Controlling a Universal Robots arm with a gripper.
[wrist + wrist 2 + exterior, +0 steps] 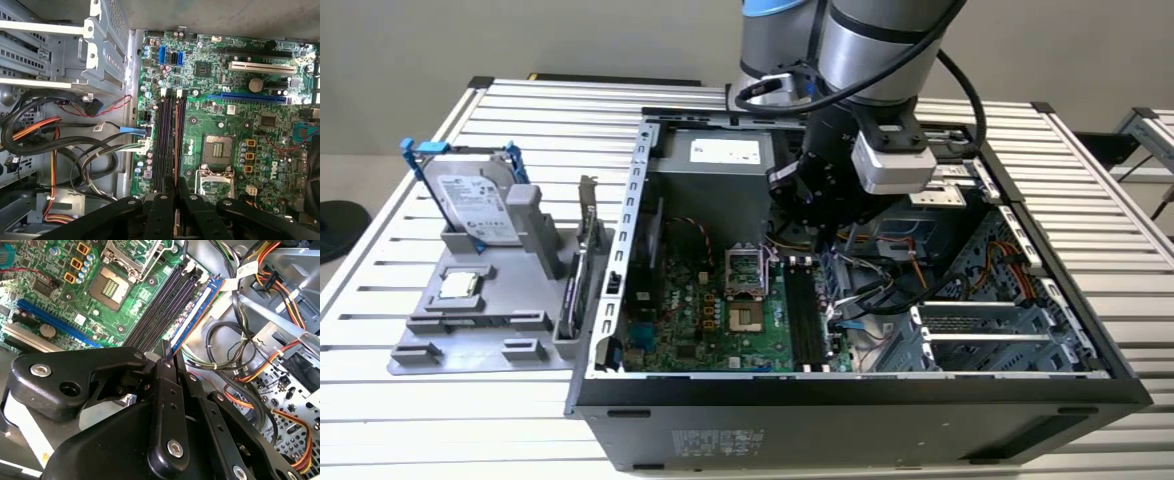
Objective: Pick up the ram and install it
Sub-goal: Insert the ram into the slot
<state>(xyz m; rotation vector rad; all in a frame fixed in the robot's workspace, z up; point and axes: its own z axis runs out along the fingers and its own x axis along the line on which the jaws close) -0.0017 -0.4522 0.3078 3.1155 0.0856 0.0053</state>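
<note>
Right, the arm is down inside the open computer case (854, 405), and the gripper (817, 235) hangs over the motherboard (707, 310), just beside the CPU socket (744, 320).

In both wrist views the black fingers (161, 210) are clenched on the ram (176, 140). It's pinched at one end and runs away from the gripper (175, 187) as a thin strip seen edge-on. In the second wrist view the ram (197, 310) shows more of its side, dark blue with a pale label near the far end, reaching out from the gripper (167, 352).

The stick lies in line with the memory slots (164, 145), the long dark rows just beside the CPU socket (218, 149). It is held above the board, on the side of the slots away from the socket.

Beyond the slots, on the side away from the socket, a tangle of black, orange and yellow cables (75, 145) lies against the metal drive cage (75, 55).

Well apart from the socket, outside the case toward the exterior view's left, a grey holder (467, 330) sits on the slatted table (400, 420). A silver hard drive (470, 205) with blue rails stands upright in it.
</note>
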